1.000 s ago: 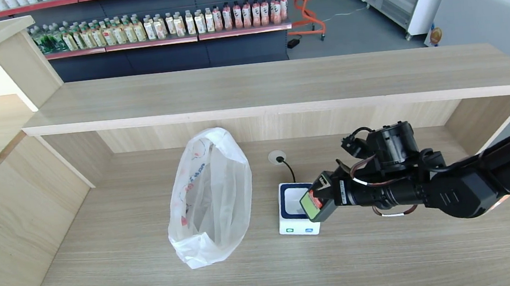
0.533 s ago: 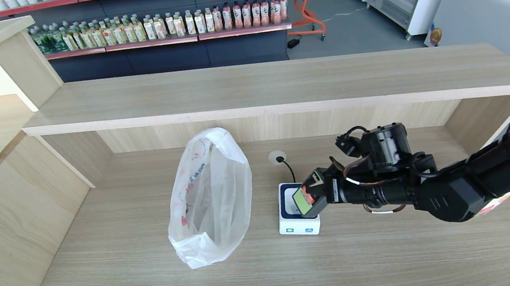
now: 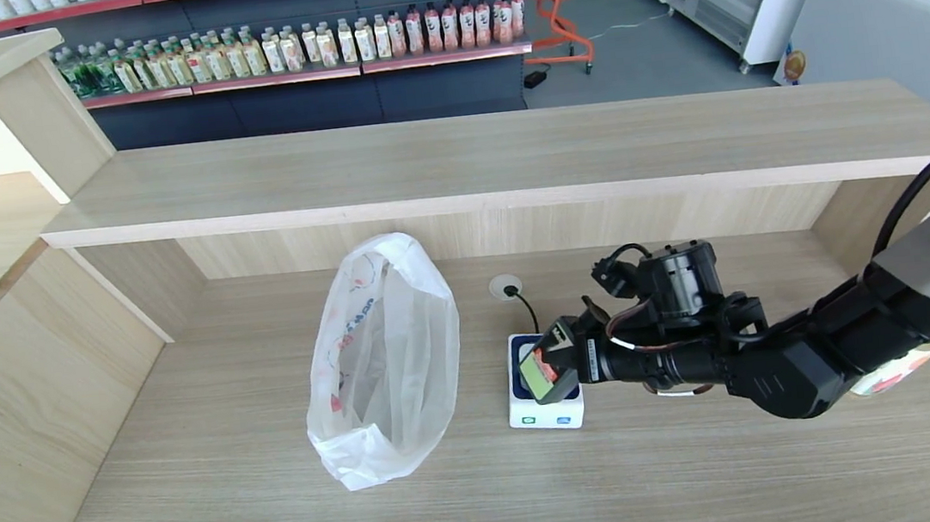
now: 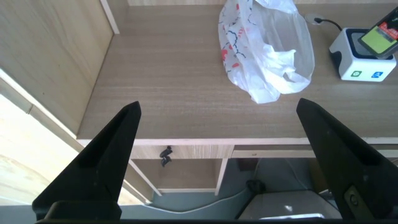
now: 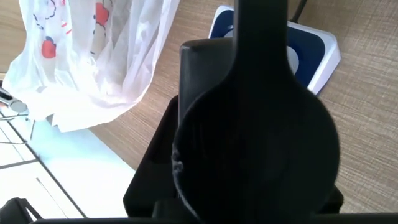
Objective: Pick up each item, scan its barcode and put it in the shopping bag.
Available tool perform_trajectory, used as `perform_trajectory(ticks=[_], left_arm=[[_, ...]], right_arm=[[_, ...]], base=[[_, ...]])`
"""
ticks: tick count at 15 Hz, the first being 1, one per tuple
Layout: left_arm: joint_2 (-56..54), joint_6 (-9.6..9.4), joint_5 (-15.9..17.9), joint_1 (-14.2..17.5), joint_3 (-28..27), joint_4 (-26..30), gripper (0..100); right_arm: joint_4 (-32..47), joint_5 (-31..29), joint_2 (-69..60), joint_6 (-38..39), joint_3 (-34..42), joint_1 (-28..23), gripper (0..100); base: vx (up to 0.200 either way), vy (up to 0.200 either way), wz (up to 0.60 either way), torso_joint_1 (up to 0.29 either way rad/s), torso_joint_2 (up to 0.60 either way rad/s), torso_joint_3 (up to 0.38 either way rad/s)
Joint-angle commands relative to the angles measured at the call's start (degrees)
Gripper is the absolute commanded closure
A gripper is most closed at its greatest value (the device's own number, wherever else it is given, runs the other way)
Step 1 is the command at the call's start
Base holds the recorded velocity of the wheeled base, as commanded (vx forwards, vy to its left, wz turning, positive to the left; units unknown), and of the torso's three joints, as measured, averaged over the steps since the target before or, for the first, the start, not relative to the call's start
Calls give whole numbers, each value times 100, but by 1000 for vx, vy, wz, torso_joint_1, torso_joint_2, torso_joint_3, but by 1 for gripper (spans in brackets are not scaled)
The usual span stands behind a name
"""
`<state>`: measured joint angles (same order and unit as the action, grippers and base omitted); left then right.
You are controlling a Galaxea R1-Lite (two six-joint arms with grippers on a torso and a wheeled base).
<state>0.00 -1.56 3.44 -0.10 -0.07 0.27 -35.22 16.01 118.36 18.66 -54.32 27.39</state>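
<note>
So the right gripper (image 3: 558, 364) is clamped on a small green-faced pack (image 3: 536, 375), holding it right over the white scanner (image 3: 546, 412), with its face tipped up. From the head view, the pack and the gripper cover most of the scanner's dark window. A black cable (image 3: 527, 308) runs from the scanner back to a round grommet (image 3: 506, 286) in the counter (image 3: 281, 488). The shopping bag (image 3: 381, 365) lies just beside the scanner, toward the robot's left, mouth facing the front edge.

The right wrist view is mostly blocked by a dark bulk up close, with a bit of bag (image 5: 93, 56) and a scanner corner (image 5: 314, 56) peeking past it. The left wrist view gives the left gripper (image 4: 219, 106), fingers spread wide with nothing between them, hanging off the counter's front edge, well apart from the bag (image 4: 267, 50). Bottle shelves (image 3: 296, 50) line the room behind.
</note>
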Motion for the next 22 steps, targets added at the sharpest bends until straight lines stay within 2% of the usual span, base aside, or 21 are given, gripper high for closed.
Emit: perform_trajectory(ticks=[1, 4, 6, 10, 12, 14, 15, 18, 22], left_arm=[[9, -2, -1, 1, -1, 0, 0], [9, -2, -1, 1, 7, 0, 0], [9, -2, -1, 1, -1, 0, 0], [9, -2, -1, 1, -1, 0, 0], [9, -2, -1, 1, -1, 0, 0], [9, -2, -1, 1, -1, 0, 0], [0, -2, -1, 1, -1, 0, 0], [9, -2, -1, 1, -1, 0, 0], [9, -11, -1, 1, -1, 0, 0]], right_arm=[[-11, -1, 91, -3, 0, -6, 100], [-29, -98, 12, -21, 27, -85, 100], [-29, -476, -138, -21, 115, -111, 100], [103, -388, -1526, 498, 167, -67, 100], [1228, -397, -3003, -91, 194, -305, 100], [1852, -388, -3548, -856, 308, -727, 100], [1896, -388, -3767, -1251, 633, -981, 100], [1975, -370, -4356, -1357, 1372, -999, 100], [1984, -273, -4506, -1304, 1503, -999, 100]], base=[[0, 0, 0, 0, 0, 0], [0, 0, 0, 0, 0, 0], [0, 0, 0, 0, 0, 0], [0, 0, 0, 0, 0, 0], [0, 0, 0, 0, 0, 0], [0, 0, 0, 0, 0, 0], [0, 0, 0, 0, 0, 0], [0, 0, 0, 0, 0, 0], [0, 0, 0, 0, 0, 0]])
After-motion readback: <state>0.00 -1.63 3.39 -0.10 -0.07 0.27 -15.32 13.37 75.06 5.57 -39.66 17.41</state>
